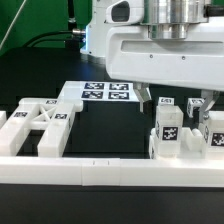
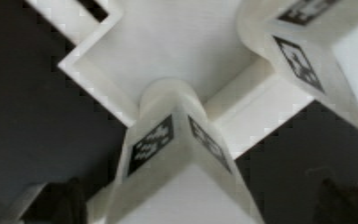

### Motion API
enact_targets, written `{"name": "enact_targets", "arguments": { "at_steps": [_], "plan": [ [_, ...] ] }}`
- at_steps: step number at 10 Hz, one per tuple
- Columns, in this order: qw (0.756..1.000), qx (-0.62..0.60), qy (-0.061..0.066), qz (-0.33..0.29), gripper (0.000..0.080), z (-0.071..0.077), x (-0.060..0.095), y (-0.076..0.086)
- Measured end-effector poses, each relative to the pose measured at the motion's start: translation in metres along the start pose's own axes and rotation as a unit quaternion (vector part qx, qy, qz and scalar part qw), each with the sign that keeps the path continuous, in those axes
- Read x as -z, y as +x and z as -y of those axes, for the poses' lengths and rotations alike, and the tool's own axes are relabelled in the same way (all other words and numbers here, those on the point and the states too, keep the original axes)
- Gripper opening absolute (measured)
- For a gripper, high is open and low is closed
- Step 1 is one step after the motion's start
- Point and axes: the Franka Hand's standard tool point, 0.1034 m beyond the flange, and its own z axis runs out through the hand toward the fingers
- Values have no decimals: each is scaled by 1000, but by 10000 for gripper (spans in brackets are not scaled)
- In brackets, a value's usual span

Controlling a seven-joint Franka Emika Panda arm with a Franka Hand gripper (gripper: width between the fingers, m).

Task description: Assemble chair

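My gripper (image 1: pixel 174 103) hangs at the exterior view's right, open, its dark fingers (image 1: pixel 143 100) spread wide. Just below it stands an upright white chair piece (image 1: pixel 170 130) with black-and-white tags, and another tagged chair piece (image 1: pixel 214 130) stands beside it. In the wrist view the tagged post (image 2: pixel 172 150) rises between the jaws of the gripper (image 2: pixel 202 205), with dark gaps on both sides, against a broad white chair part (image 2: pixel 167 50). A flat chair piece with cut-outs (image 1: pixel 40 125) lies at the exterior view's left.
The marker board (image 1: pixel 105 93) lies flat behind the middle of the black table. A long low white border rail (image 1: pixel 110 172) runs along the front edge. The arm's white body fills the upper right.
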Motion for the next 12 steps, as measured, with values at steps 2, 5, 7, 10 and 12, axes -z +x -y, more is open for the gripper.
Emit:
{"name": "enact_targets", "arguments": {
  "at_steps": [2,5,7,10,12],
  "plan": [
    [998,67,0,0,649,-1,-1,0],
    [990,143,-1,0,649,-2,-1,1],
    [978,207,-4,-1,649,-3,-2,0],
    [973,233,-5,-1,620,-4,-3,0],
    [973,232,-5,-1,448,-4,-3,0]
  ]
}}
